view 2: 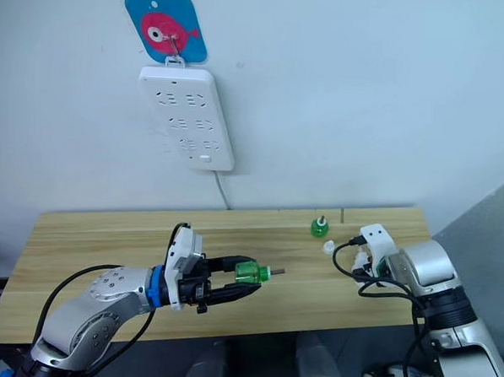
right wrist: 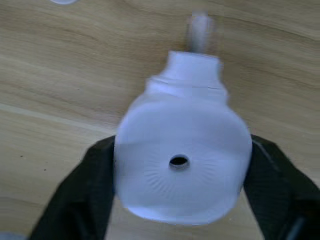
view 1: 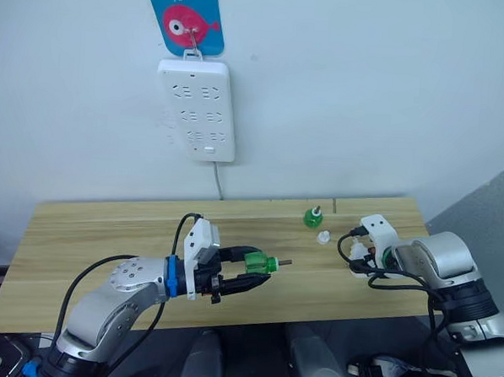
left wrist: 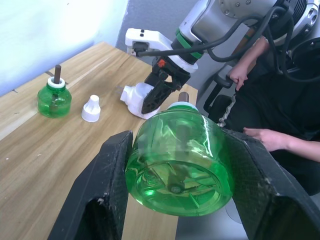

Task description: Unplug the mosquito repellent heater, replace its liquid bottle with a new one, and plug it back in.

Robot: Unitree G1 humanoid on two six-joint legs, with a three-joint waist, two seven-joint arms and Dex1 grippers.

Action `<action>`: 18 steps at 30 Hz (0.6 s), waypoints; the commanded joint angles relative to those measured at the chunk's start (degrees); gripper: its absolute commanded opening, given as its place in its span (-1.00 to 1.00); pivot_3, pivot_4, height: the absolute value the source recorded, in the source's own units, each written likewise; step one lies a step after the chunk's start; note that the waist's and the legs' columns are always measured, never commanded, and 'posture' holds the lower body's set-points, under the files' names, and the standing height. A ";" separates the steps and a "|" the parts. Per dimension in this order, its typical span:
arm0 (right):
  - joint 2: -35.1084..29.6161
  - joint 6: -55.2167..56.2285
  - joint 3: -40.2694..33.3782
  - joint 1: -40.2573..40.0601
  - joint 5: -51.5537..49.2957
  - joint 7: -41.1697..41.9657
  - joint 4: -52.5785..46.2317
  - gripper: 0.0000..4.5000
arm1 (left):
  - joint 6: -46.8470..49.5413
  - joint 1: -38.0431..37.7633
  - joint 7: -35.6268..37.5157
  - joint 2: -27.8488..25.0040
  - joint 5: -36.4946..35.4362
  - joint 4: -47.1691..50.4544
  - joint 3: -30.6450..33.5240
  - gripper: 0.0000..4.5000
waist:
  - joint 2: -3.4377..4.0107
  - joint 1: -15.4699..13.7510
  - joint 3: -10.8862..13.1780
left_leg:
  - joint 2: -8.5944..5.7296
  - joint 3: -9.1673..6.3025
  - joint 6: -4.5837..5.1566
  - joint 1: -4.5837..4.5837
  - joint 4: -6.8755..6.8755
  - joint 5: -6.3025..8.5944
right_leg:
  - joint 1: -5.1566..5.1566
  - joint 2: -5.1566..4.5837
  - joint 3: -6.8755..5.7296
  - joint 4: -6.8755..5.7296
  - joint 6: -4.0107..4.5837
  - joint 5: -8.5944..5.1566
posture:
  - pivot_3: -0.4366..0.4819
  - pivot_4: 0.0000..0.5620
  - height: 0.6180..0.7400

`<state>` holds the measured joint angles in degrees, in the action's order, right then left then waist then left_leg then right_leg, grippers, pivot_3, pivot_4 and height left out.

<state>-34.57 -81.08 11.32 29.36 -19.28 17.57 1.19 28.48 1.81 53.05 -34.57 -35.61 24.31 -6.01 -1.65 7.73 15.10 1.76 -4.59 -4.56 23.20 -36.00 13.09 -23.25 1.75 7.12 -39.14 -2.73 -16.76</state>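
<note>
A green liquid bottle (view 1: 257,263) lies sideways above the table's front middle, its dark wick pointing right, with my left gripper (view 1: 260,269) shut on it. The bottle's base faces the left wrist view, clamped between the black fingers (left wrist: 102,200). My right gripper (right wrist: 180,150) is closing on the white mosquito repellent heater (right wrist: 182,160), lying on the table at the right, vent hole toward the wrist camera. The heater (left wrist: 136,97) is a few hand widths right of the held bottle. A second green bottle (view 1: 313,215) stands upright at the back right, with a small white cap (view 1: 323,237) beside it.
A white multi-socket power strip (view 1: 197,110) hangs on the wall under a blue fish hook (view 1: 187,18), its cord dropping behind the wooden table (view 1: 80,239). A seated person's hands (left wrist: 270,139) are beyond the table's right end.
</note>
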 commanded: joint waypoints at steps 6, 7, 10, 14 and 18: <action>-3.53 -0.49 -6.98 -1.37 -4.61 7.50 -8.04 0.35 | 1.96 2.00 1.29 -0.24 -2.87 1.41 1.28 0.06 | 0.03 -0.23 0.00 | -0.05 -0.02 0.01 0.22 -0.02 0.00 | -0.13 -0.08 -0.04 0.09 -0.06 0.04 | -0.34 -0.20 1.00; -4.27 -0.24 -9.77 -1.61 -7.78 11.06 -9.88 0.35 | 2.90 2.96 2.40 -0.61 -4.03 1.07 1.56 0.06 | 0.03 -0.23 0.00 | -0.06 -0.02 0.01 0.25 -0.03 0.00 | -0.17 -0.08 -0.05 0.09 -0.08 0.05 | -0.35 -0.22 1.00; -8.56 5.03 -16.18 -4.05 -14.79 21.57 -15.31 0.35 | 5.00 5.74 6.66 -2.48 -6.51 0.41 1.64 0.06 | 0.06 -0.17 -0.03 | -0.06 -0.07 0.01 0.35 -0.06 0.00 | -0.23 -0.08 -0.13 0.07 -0.11 0.08 | -0.39 -0.28 1.00; -13.64 4.49 -24.55 -7.01 -24.95 31.25 -22.66 0.35 | 8.47 10.43 9.11 -3.39 -10.21 -1.60 2.92 0.06 | 0.10 0.06 -0.11 | -0.08 -0.12 0.02 0.44 -0.07 0.01 | -0.23 -0.10 -0.22 0.12 -0.12 0.08 | -0.46 -0.36 1.00; -15.04 -2.58 -32.74 -4.44 -35.94 33.37 -24.94 0.35 | 12.23 15.91 10.18 -2.85 -14.03 -5.01 4.47 0.06 | 0.13 0.30 -0.19 | -0.09 -0.20 0.01 0.52 -0.14 0.00 | -0.26 -0.12 -0.29 0.10 -0.11 0.09 | -0.51 -0.43 1.00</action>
<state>-49.24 -80.71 -16.32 22.83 -49.67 49.80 -22.06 39.44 16.30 62.25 -37.69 -46.76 19.19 -3.62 -1.52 8.03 14.91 1.67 -4.79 -4.55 23.74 -36.23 13.09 -23.51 1.63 6.82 -39.04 -2.85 -16.59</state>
